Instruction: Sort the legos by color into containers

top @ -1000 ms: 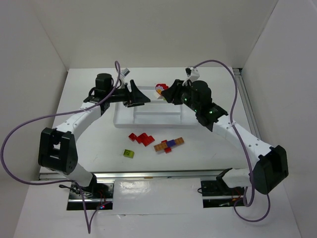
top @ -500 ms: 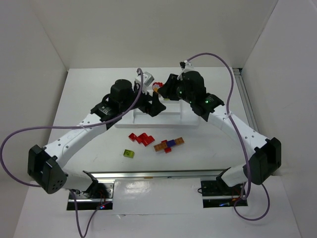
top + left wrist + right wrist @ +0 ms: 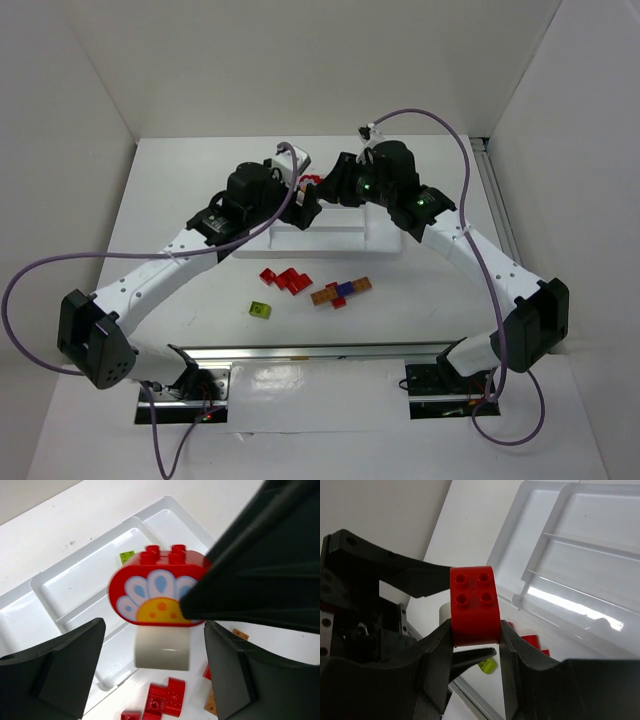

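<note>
You have the red brick [image 3: 474, 607] pinched in the right gripper [image 3: 475, 635], aloft by the tray [image 3: 590, 544], with the left gripper [image 3: 152, 655] spread wide around its white underpiece [image 3: 162, 650]; likely a pull-apart step, so next close left squarely on white.

i see the red brick [image 3: 159, 587] has a fan of white petals with blue drops on its face, above a yellow half-disc dotted orange. the piece [image 3: 162, 649] under it is plain cream-white. the tray [image 3: 75, 587] is white, with one lime green brick [image 3: 127, 556] in it. on the white desk [image 3: 180, 200] are red bricks [image 3: 285, 278], an orange-brown cluster [image 3: 342, 291] with blue-purple and red bits, and another lime one [image 3: 260, 310]. my left gripper [image 3: 154, 630] and right gripper [image 3: 476, 627] are black.
</note>
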Robot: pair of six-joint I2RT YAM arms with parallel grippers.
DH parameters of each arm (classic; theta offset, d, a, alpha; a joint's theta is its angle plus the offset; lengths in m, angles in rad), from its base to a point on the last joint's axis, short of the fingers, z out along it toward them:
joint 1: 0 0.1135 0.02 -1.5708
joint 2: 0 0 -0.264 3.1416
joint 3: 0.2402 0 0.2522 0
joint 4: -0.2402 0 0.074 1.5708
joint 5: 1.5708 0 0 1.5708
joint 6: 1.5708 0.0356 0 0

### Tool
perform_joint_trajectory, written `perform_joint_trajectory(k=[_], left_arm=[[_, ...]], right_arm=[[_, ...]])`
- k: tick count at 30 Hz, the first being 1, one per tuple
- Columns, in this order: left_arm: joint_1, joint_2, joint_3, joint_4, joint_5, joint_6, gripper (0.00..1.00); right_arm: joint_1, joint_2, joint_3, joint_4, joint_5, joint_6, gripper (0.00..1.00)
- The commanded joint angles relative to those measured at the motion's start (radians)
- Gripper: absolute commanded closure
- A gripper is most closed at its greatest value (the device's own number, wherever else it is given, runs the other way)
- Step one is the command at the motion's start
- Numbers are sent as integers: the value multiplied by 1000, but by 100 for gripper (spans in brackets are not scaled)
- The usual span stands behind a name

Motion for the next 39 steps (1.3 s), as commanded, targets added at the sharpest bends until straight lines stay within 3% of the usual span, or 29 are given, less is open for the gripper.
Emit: perform_joint_trajectory(k=[1, 6, 10, 11, 12, 16, 30, 39], left_arm=[[33, -15, 12, 56, 18, 4, 11], [58, -6, 12, 66, 114, -8, 27], [77, -6, 12, 76, 158, -19, 51], [77, -6, 12, 76, 171, -29, 67], [77, -6, 12, 76, 171, -30, 77], [96, -17, -17, 100, 201, -48, 100], [206, -9, -86, 63, 296, -102, 100], [242, 146, 105, -220, 92, -213, 100]], right_arm=[[3, -4, 26, 3, -43, 7, 100], [3, -13, 26, 3, -63, 7, 100], [3, -13, 6, 27, -77, 7, 100], [3, -13, 6, 27, -88, 19, 100], [3, -13, 6, 38, -100, 19, 100], [-6, -13, -5, 38, -89, 19, 100], [-106, -70, -46, 50, -20, 55, 100], [-106, 53, -76, -43, 302, -18, 100]])
